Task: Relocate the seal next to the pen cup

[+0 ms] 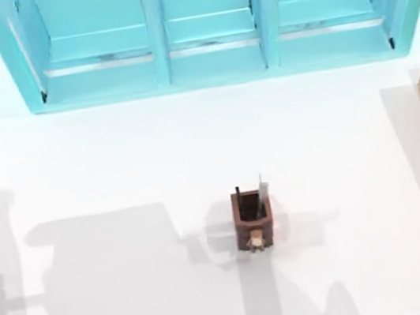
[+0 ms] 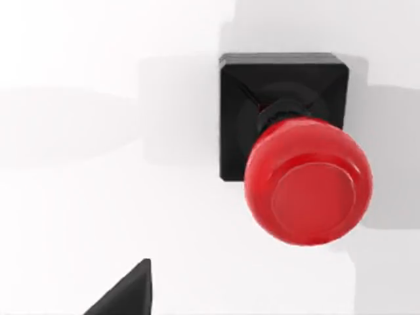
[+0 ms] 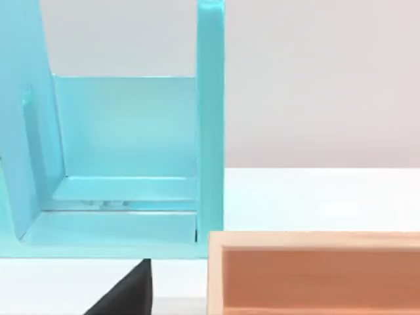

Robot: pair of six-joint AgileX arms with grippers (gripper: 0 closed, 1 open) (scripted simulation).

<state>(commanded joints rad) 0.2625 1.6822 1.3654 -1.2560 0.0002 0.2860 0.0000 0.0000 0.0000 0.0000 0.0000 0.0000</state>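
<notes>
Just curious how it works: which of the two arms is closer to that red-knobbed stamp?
Left. Its wrist camera looks straight down on the seal, close below. The right arm's camera faces the blue shelf and wooden box.

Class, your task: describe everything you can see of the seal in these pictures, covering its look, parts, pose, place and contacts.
The seal appears in the left wrist view, seen from above. It has a glossy red rounded knob with a flatter disc on top, joined by a short dark neck to a black square block base with bevelled edges. It looks like smooth plastic. It stands upright on the white table, casting soft shadows. Nothing else touches it; a black gripper finger shows apart from it.
</notes>
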